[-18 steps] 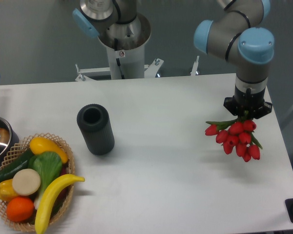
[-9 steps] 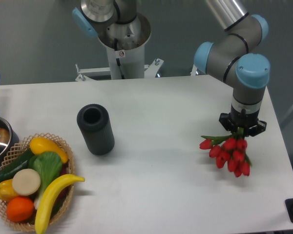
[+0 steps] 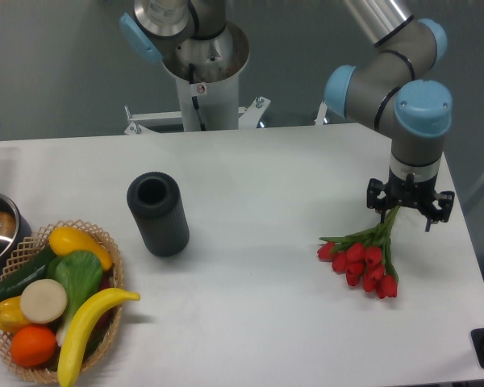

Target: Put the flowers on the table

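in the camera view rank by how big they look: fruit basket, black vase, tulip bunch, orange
1. fruit basket
2. black vase
3. tulip bunch, looks close to the vase, so that order is unsure
4. orange

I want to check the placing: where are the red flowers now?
The flowers lie on the table at the camera's right side, just below the gripper, far from the black vase.

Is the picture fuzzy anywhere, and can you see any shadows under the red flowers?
In the fixed camera view, the whole picture is a little soft; the bunch of red tulips with green stems looks slightly smeared, only a faint shadow under it on the white table. The black ribbed cylinder vase casts a soft grey shadow. The black two-finger gripper above the stems is blurry too.
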